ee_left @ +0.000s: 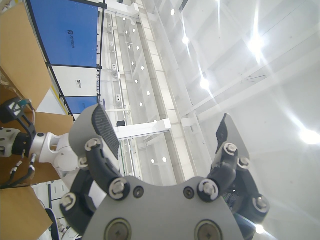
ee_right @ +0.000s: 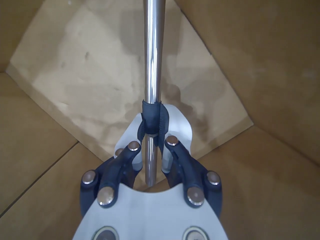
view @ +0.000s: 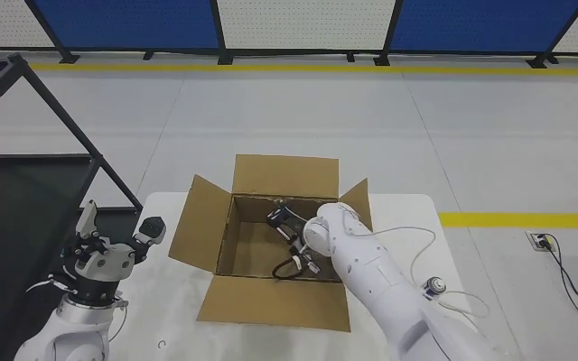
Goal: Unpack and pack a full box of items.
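Inside the cardboard box (ee_right: 275, 51), the right gripper (ee_right: 153, 136) is clenching a stiff, slippery-looking metal rod (ee_right: 152, 38) near one end, a hold likely needing firm pressure, while the left gripper (ee_left: 162, 121) is hanging open outside.

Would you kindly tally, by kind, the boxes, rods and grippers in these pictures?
box: 1
rod: 1
grippers: 2, the left gripper open, the right gripper shut on the rod inside the box
total: 4
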